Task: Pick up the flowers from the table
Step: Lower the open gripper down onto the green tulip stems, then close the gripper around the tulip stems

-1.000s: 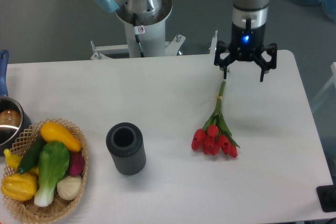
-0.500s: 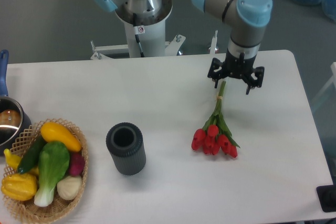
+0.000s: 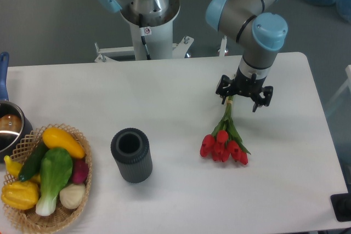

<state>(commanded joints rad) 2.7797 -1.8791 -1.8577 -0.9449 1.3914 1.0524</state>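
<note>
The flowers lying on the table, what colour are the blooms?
Red blooms on the flowers, with green leaves and pale green stems; the fixed camera view shows them plainly.

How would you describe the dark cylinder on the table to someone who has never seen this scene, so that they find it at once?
Start from the white table and look at its near-left part, where a wicker basket of vegetables sits. Just right of that basket stands the vase, upright, with red flowers lying further to its right. It is the only dark, ribbed, open-topped cylinder there.
</note>
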